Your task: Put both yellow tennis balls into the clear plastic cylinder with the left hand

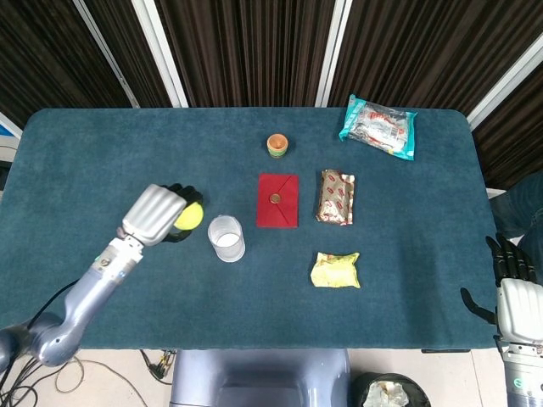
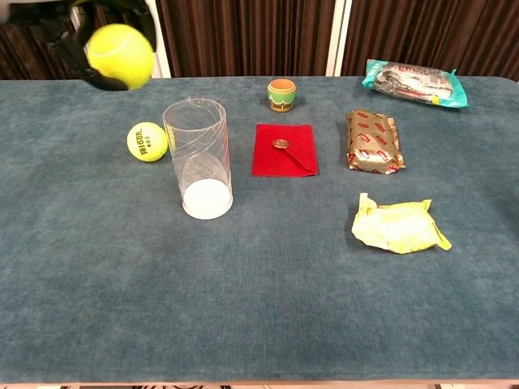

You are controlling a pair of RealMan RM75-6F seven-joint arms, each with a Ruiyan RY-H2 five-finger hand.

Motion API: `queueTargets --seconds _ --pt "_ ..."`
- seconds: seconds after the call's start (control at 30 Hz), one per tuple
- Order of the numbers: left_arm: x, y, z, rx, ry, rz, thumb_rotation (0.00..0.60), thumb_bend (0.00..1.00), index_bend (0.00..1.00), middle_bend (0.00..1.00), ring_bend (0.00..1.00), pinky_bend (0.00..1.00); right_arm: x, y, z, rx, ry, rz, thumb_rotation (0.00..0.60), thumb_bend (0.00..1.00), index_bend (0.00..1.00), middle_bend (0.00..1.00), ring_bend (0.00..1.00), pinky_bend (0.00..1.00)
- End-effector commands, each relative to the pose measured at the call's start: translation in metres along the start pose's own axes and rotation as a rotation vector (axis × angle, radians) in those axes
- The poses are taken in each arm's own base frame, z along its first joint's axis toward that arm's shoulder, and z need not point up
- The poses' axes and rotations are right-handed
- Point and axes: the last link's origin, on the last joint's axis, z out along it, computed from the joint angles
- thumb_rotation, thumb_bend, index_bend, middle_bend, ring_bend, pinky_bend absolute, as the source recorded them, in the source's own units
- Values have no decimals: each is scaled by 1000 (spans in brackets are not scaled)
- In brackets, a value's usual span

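At the near right edge, off the counter (image 1: 85, 161), the right hand (image 1: 513, 292) is only partly in frame, dark fingers pointing up and apart, holding nothing. Nearest on the cloth lies one crumpled yellow packet (image 2: 399, 224). Next comes the single clear plastic cylinder (image 2: 199, 158), upright, its mouth open. Just left of it the left hand (image 1: 159, 214) grips one yellow tennis ball (image 2: 120, 55), raised above the surface; in the chest view the hand is mostly cut off by the top edge, so only dark fingers around the ball show. The second tennis ball (image 2: 147, 142) rests on the cloth just beside the cylinder's left; in the head view the hand hides it. Further back lie one red envelope (image 1: 277, 200) and one brown wrapped bar (image 1: 336, 197), then one small orange cup (image 1: 277, 145), and farthest, one teal snack bag (image 1: 379, 125).
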Motion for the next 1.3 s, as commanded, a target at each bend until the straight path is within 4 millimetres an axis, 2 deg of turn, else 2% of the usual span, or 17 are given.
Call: queueTargets --seconds 0.03,0.23,0.37,0.77,1.1,1.3 --pt "5 24 17 -43 1 16 600 344 443 488 402 602 -1 0 0 -2 -1 -2 600 336 0 0 45 87" --pt "3 48 27 -72 -6 56 600 344 447 487 402 602 0 1 1 -6 6 2 600 335 0 0 45 87" --pt "-2 51 25 -74 -16 145 600 343 449 483 402 602 3 3 1 -10 15 9 600 336 0 0 45 87" --pt "-4 63 24 -100 -55 122 600 275 413 426 372 572 3 5 2 -18 16 6 600 335 0 0 45 87" --pt "-4 62 21 -92 -78 124 600 135 336 293 274 408 3 5 1 -20 15 5 600 336 0 0 45 87" --pt "-4 63 22 -88 -72 121 600 74 325 278 264 341 3 5 2 -21 12 2 600 336 0 0 48 87"
